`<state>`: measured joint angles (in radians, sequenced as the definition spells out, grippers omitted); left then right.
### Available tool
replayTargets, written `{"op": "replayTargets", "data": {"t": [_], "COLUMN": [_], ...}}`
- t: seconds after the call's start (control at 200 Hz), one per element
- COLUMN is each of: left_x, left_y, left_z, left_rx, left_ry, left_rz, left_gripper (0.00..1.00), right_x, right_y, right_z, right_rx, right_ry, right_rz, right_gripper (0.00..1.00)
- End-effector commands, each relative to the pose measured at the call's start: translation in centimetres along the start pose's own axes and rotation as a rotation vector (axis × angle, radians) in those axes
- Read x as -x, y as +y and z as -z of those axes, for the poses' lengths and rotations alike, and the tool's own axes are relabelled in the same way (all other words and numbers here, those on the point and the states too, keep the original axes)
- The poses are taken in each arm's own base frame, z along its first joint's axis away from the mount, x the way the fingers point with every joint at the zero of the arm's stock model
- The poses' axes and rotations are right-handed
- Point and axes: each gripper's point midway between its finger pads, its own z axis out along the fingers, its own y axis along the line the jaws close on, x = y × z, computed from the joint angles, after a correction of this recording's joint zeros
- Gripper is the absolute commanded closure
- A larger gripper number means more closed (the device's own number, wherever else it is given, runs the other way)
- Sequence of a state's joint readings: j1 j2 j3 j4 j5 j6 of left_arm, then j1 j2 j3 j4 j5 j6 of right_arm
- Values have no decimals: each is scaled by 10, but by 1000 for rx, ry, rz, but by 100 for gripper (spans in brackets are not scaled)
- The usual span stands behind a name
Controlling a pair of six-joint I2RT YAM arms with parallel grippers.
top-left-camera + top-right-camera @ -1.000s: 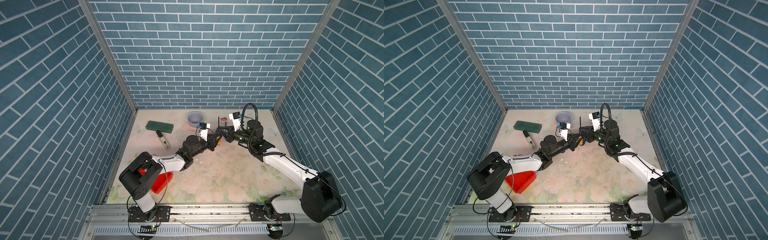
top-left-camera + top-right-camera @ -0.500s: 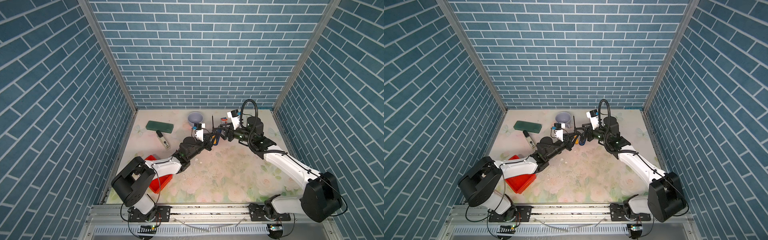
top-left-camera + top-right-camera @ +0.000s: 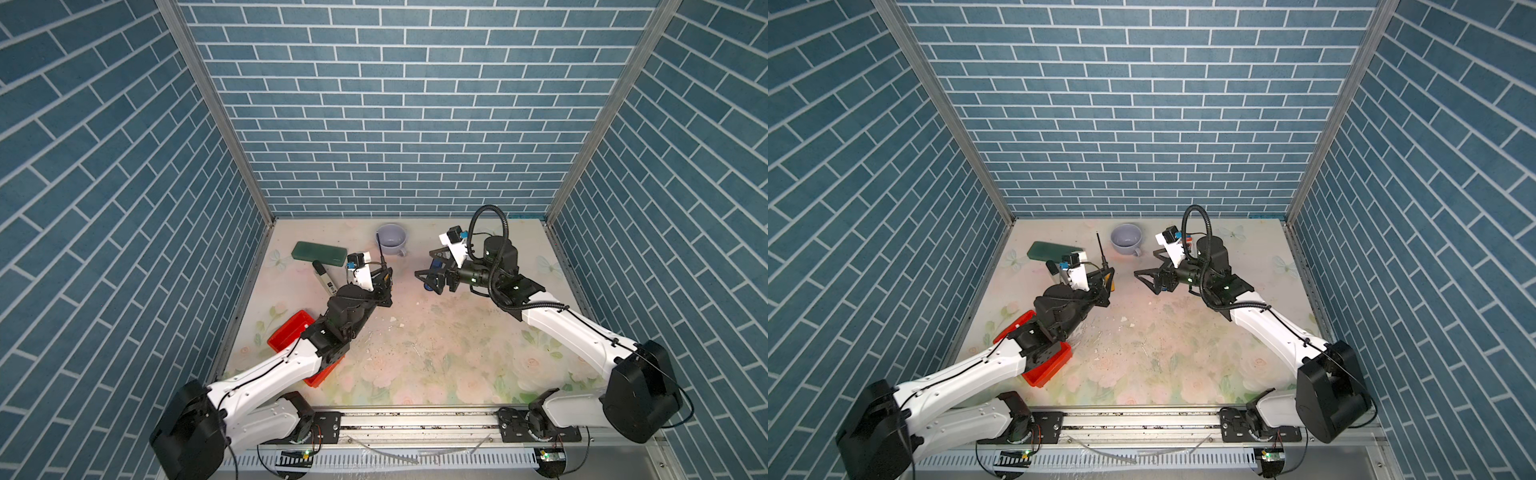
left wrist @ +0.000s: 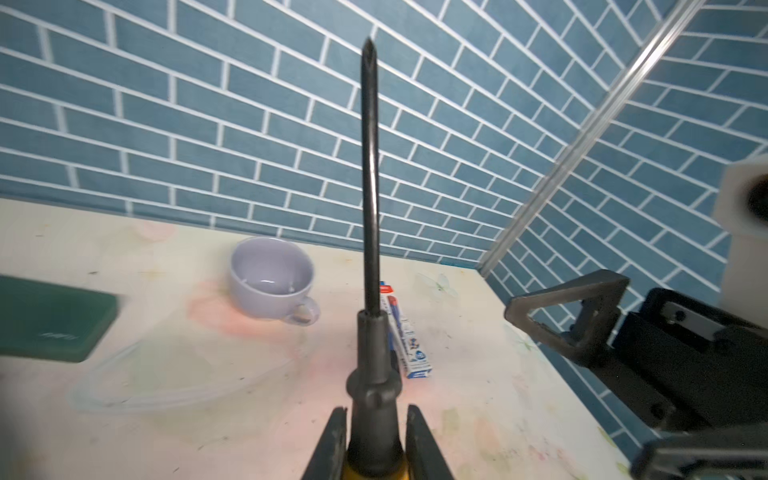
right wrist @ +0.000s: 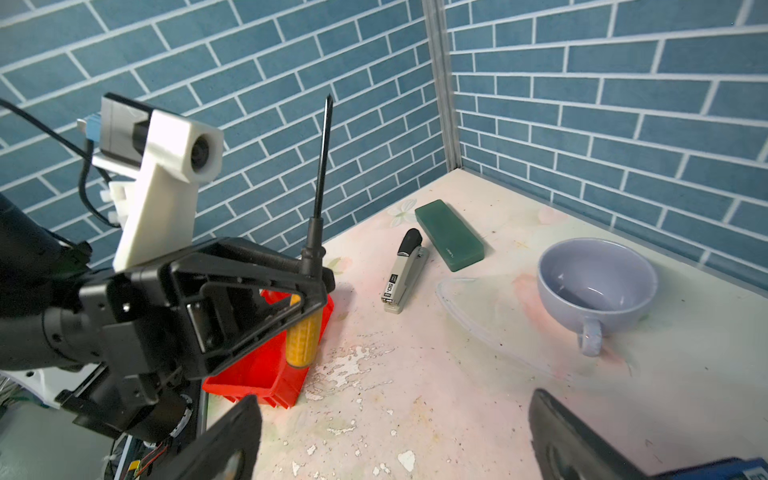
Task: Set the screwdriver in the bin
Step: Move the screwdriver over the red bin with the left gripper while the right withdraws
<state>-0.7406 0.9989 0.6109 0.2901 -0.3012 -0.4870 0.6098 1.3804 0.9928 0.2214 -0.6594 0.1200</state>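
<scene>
Right gripper let go and stayed about put since a sec ago, while left one carried screwdriver away left. Fingers now spread wide, nothing between them, parked right of lavender cup, toward robot. Left gripper pinching screwdriver at black collar just above yellow handle. Shaft points pretty much straight up, held in air just left of cup on robot's side. Bin well apart from cup, toward near-left corner, partly under left arm, screwdriver not in it yet. Stapler and green case lying left of cup.
</scene>
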Motion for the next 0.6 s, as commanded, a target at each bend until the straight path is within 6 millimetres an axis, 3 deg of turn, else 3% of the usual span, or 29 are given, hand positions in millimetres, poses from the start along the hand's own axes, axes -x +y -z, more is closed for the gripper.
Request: {"op": "replayTargets", "data": {"t": [0.0, 0.195, 0.365, 0.48, 0.595], "left_x": [-16, -17, -41, -50, -68], "left_y": [55, 107, 157, 177, 190], "left_z": [25, 67, 108, 131, 136], "left_rx": [249, 429, 633, 704, 744], "left_ry": [84, 74, 170, 185, 225], "left_rz": [-32, 73, 170, 244, 322], "left_gripper": [100, 100, 100, 100, 100], "right_x": [21, 13, 1, -8, -20], "right_y": [16, 40, 61, 76, 91], "right_z": [-10, -29, -43, -49, -58], "right_rx": [57, 151, 207, 247, 294], "right_ry": [-32, 1, 45, 66, 104], "right_rz": [155, 199, 235, 279, 317], "right_gripper": [1, 1, 1, 1, 1]}}
